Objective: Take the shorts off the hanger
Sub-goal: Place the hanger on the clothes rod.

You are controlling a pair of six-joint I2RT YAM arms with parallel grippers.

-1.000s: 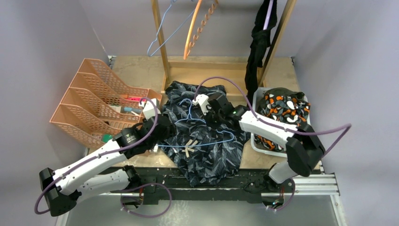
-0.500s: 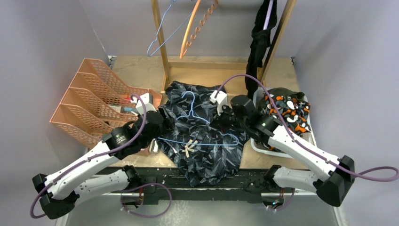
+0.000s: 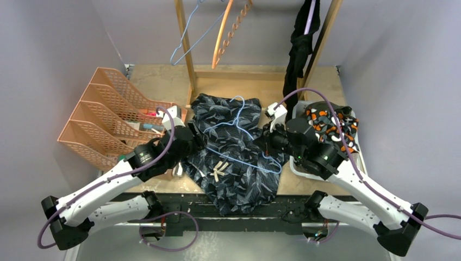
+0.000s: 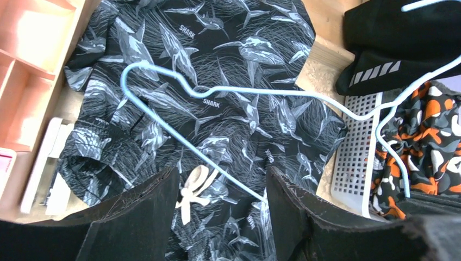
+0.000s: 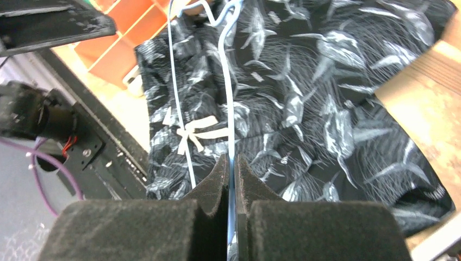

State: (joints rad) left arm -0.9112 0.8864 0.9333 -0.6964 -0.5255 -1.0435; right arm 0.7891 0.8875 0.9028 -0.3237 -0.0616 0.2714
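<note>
Several "SHARK" labels dot the shorts (image 4: 228,60) (right end effector (image 5: 231,168) pinches hanger (image 5: 232,142)).

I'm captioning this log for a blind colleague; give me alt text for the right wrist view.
The right claw is shut on a thin blue wire hanger above dark shark-print shorts spread on a table. A white drawstring bow lies on the shorts, and orange trays show at the top left.

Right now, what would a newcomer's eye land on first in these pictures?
The dark shark-print shorts spread flat at centre, with a light blue wire hanger slanting over them, pinched in the right gripper. Next, the orange camouflage shorts heaped in the white basket at right.
</note>
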